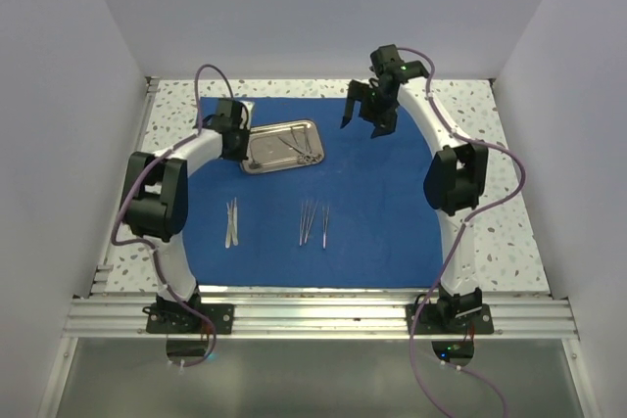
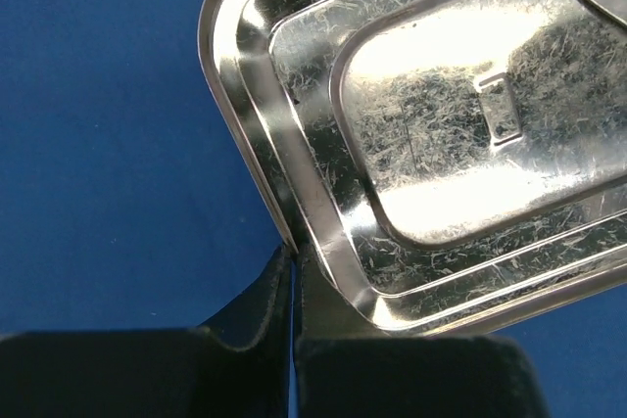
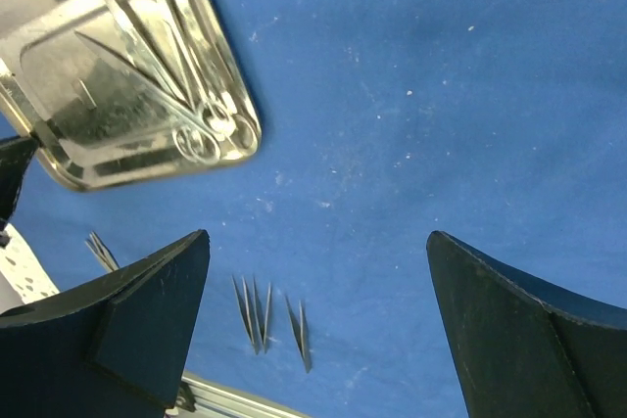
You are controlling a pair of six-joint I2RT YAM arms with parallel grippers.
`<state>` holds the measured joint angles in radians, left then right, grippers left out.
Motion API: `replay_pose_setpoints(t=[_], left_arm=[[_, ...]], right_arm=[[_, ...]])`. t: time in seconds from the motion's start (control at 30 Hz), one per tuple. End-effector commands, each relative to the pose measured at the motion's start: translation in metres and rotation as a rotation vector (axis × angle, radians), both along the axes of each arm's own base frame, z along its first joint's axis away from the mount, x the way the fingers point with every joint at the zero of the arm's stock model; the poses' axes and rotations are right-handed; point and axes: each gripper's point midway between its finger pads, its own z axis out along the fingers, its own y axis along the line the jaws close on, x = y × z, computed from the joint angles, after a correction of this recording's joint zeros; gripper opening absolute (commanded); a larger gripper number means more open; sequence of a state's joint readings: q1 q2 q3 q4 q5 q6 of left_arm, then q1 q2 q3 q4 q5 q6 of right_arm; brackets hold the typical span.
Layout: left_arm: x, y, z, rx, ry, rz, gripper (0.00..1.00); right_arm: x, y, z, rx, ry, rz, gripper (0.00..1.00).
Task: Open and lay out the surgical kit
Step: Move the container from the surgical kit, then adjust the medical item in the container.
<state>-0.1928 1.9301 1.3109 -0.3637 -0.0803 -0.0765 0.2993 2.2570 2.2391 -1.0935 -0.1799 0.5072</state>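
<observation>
The royal-blue cloth (image 1: 382,203) lies spread flat on the table. The steel tray (image 1: 265,149) sits on its far left part with ring-handled scissors (image 1: 304,147) inside. My left gripper (image 1: 243,147) is at the tray's left edge; in the left wrist view its jaws (image 2: 292,252) are shut on the tray's rim (image 2: 284,193). My right gripper (image 1: 362,120) hangs open and empty above the cloth's far middle. The right wrist view shows it (image 3: 315,237) wide open over the cloth (image 3: 411,95), with the tray (image 3: 78,75) and scissors (image 3: 176,95) at upper left.
Two slim instruments lie on the cloth's near left. Several tweezers (image 1: 309,222) lie side by side near the middle, also in the right wrist view (image 3: 257,315). Speckled tabletop (image 1: 519,232) borders the cloth. A metal rail (image 1: 323,315) runs along the near edge.
</observation>
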Motion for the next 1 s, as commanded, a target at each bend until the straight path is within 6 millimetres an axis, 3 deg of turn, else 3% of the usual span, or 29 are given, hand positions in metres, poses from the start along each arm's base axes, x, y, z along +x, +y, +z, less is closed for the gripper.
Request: replay_pose_setpoints(t=[0.0,0.17,0.2,0.23,0.33,0.57,0.83,0.97], left_arm=[[0.01,-0.011,0.037,-0.011,-0.127,-0.092,0.0],[0.015,0.008,0.032,0.072,-0.09,0.024,0.01],[0.016,0.014,0.03,0.089,-0.074,0.076,0.32],[0.016,0.016,0.022,0.101,-0.042,0.095,0.47],[0.023,0.019,0.035,0.097,-0.038,0.174,0.98],[-0.001,0.015,0.058,0.011,-0.02,0.277,1.0],[-0.06,0.007,0.08,-0.108,-0.013,0.261,0.97],[-0.08,0.008,0.087,-0.122,-0.015,0.249,0.97]], right_arm=[[0.003,0.016,0.005,0.044,-0.02,0.057,0.97],[0.008,0.042,0.007,0.102,-0.038,0.097,0.96],[0.009,0.057,0.008,0.118,-0.051,0.123,0.97],[0.01,0.065,0.011,0.126,-0.065,0.134,0.97],[0.015,0.096,0.012,0.156,-0.108,0.152,0.96],[0.02,0.137,-0.008,0.152,-0.154,0.133,0.91],[0.036,0.141,-0.063,0.044,-0.155,0.108,0.75],[0.031,0.139,-0.082,-0.039,-0.147,0.116,0.69]])
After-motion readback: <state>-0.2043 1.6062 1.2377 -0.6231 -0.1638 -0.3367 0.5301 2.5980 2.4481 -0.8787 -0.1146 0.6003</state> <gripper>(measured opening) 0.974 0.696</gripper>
